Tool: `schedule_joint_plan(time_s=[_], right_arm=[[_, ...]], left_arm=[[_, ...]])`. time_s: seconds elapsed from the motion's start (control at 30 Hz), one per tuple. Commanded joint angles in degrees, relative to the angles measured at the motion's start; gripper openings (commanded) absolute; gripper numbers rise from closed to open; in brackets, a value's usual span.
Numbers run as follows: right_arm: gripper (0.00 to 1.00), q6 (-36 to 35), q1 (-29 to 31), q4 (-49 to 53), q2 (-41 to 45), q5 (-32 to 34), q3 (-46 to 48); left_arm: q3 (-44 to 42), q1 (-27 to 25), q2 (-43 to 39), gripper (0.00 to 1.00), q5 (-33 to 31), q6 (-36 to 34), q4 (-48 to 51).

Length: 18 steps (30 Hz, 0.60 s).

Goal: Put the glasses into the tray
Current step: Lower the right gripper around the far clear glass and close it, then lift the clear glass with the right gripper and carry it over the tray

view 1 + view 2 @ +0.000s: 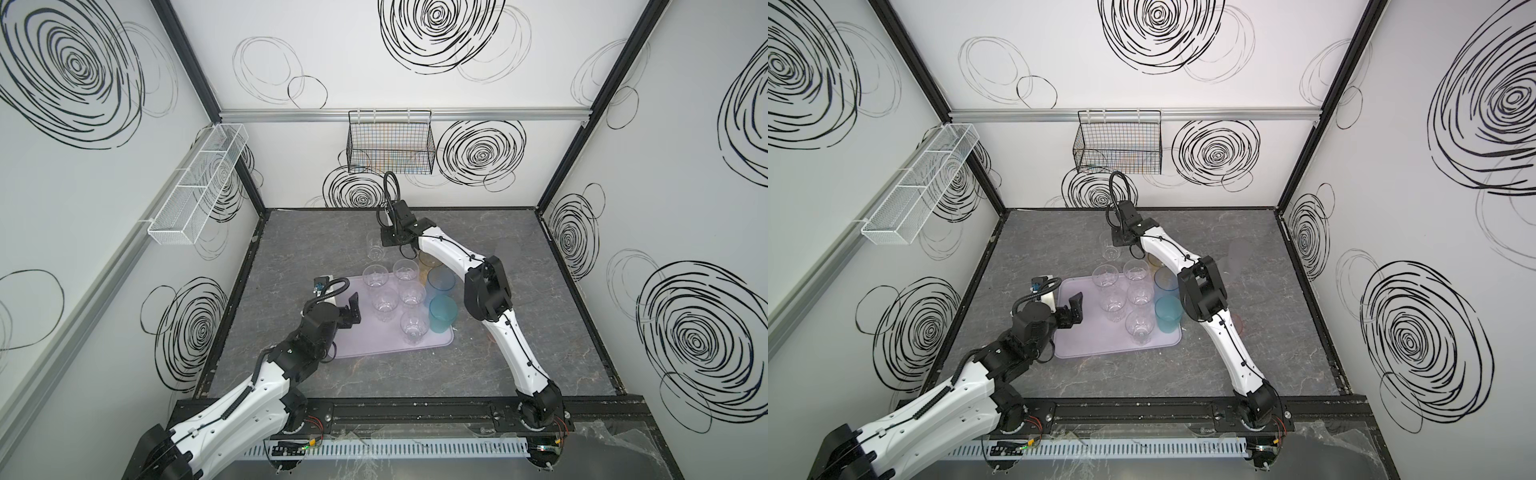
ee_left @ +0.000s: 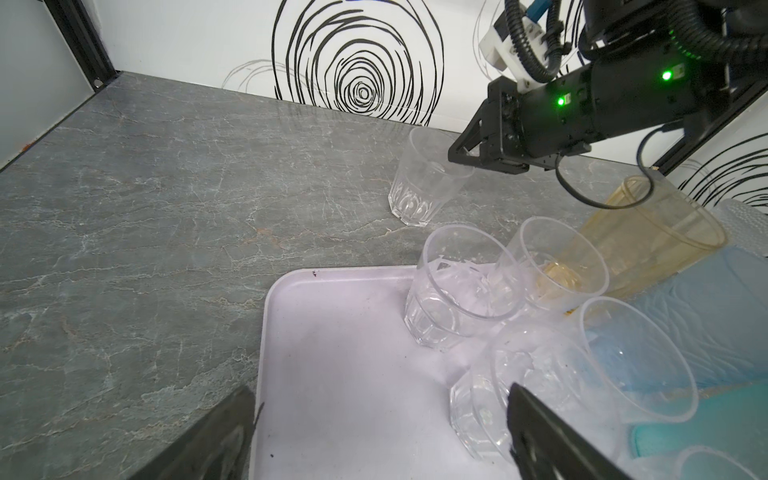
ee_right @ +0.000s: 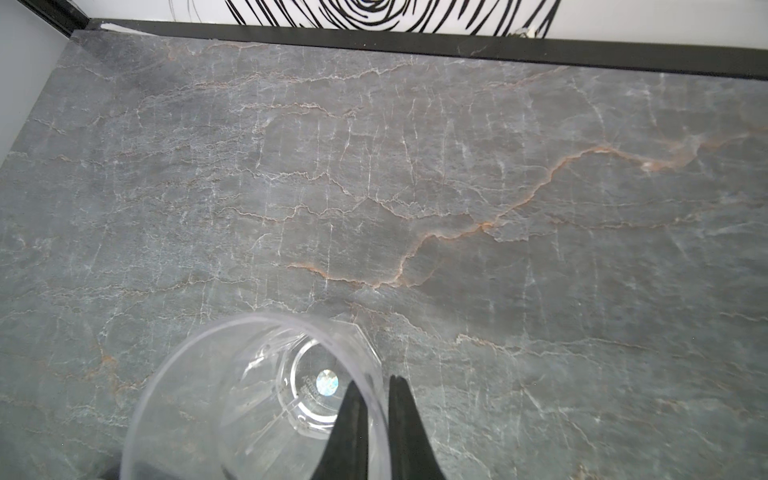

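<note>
The left gripper (image 1: 352, 311) hangs spread over the tray's (image 1: 365, 347) bare left part, holding nothing; just beyond the tray's far edge the right gripper (image 3: 375, 409) pinches one wall of a clear glass (image 3: 249, 399) standing on the tabletop (image 3: 498, 208), one finger inside; so thin a hold may let it swing or slip, and setting it down could topple crowded neighbours. Counted: one tray; five clear glasses (image 1: 385, 305) on it, six with the pinched one; along its right side one amber glass (image 1: 428, 258), one blue glass (image 1: 441, 280), one teal glass (image 1: 443, 316).
</note>
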<state>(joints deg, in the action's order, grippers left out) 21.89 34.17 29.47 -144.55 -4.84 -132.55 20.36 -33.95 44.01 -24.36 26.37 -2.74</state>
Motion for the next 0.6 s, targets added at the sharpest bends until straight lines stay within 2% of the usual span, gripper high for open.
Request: schedule_joint_plan(time_s=[0.0, 0.23, 0.57], right_arm=[[0.04, -0.09, 0.03, -1.05, 4.32, -0.1, -1.21], [0.02, 0.15, 1.54, -2.19, 12.35, -0.08, 4.39], [0.01, 0.79, 8.69, -7.69, 29.86, 2.34, 22.02]], left_arm=[[-0.42, 0.2, -0.52, 0.96, -1.15, 0.5, -1.75], [0.55, 0.07, -2.38, 0.96, -1.97, 0.22, -0.15], [5.65, 3.18, -5.78, 0.96, -1.16, -0.78, 6.72]])
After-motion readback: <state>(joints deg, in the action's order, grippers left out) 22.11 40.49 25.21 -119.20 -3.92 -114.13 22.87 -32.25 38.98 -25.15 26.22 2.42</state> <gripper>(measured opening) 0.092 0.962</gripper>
